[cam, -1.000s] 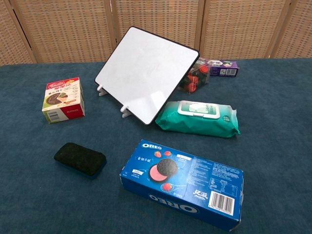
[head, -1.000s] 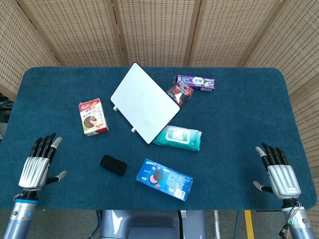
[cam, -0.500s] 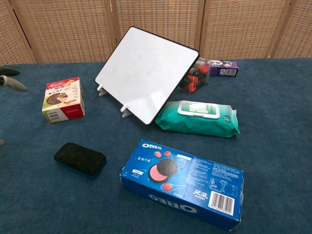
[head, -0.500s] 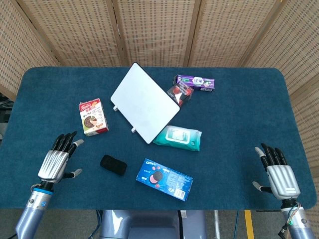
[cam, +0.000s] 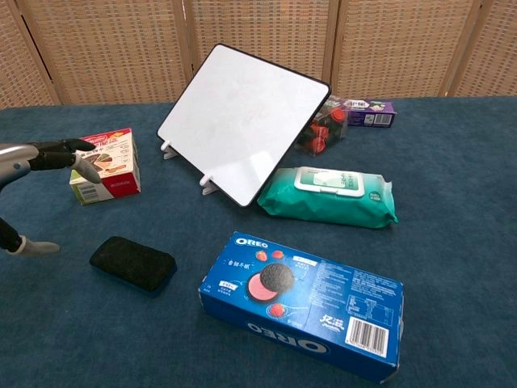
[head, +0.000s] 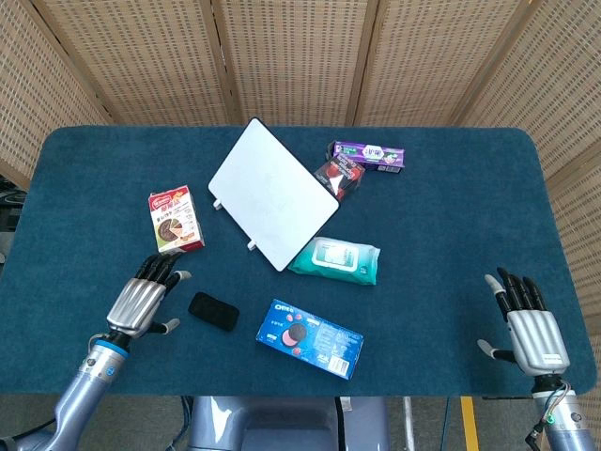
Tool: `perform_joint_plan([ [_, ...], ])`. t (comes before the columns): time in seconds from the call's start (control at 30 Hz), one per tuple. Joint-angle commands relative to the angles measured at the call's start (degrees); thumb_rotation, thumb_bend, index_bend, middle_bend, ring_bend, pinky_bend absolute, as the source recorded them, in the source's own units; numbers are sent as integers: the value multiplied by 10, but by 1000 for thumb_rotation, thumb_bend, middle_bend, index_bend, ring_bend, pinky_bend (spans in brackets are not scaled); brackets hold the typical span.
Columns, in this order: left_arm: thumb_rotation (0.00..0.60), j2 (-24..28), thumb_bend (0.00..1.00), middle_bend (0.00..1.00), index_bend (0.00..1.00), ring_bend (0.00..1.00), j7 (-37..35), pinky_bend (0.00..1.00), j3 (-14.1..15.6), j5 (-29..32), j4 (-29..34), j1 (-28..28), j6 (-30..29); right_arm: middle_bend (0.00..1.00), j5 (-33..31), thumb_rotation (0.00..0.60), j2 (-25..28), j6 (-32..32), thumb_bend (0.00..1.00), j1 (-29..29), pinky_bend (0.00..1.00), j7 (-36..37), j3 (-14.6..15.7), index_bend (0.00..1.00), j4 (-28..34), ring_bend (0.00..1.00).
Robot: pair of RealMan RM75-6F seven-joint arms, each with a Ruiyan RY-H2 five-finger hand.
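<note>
My left hand hovers open over the blue table, fingers spread, just left of a black eraser. The chest view shows its fingers in front of a small red and white biscuit box, and the eraser lies below them, apart from the hand. A white board stands tilted on its feet at the table's middle. My right hand hovers open near the front right edge, holding nothing; only the head view shows it.
A blue Oreo box lies at the front middle, also in the chest view. A green wipes pack sits right of the board. A purple box and a dark snack packet lie behind it. Wicker screens close the back.
My left hand has moved right and forward from the front left edge toward the eraser, coming into the chest view. The right hand has hardly moved.
</note>
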State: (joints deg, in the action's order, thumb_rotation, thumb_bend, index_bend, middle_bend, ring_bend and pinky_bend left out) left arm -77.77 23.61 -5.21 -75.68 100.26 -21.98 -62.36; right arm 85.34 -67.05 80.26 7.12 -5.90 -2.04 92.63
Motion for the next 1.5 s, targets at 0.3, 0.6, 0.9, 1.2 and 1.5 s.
perform_joint_plan([
  [0.3, 600, -25, 250, 0, 241, 0, 70, 0, -8, 93, 0, -54, 53, 0, -4, 600, 4, 3, 46, -2, 0, 12, -4, 25, -1, 0],
  [0.6, 600, -38, 250, 0, 242, 0, 109, 0, 1, 131, 5, -77, 55, 0, -4, 600, 10, 4, 46, -3, 0, 29, -5, 25, 0, 0],
  [0.9, 600, -55, 253, 0, 244, 0, 131, 0, 11, 153, 4, -93, 48, 0, -5, 600, 15, 8, 44, -5, 0, 43, -8, 25, 0, 0],
  [1.2, 600, -79, 256, 0, 245, 0, 150, 0, 22, 172, -16, -105, 40, 0, -5, 600, 18, 8, 43, -5, 0, 53, -9, 25, -1, 0],
  [1.5, 600, -91, 256, 0, 246, 0, 161, 0, 25, 194, -26, -118, 40, 0, -4, 600, 19, 11, 46, -6, 0, 59, -11, 25, -1, 0],
])
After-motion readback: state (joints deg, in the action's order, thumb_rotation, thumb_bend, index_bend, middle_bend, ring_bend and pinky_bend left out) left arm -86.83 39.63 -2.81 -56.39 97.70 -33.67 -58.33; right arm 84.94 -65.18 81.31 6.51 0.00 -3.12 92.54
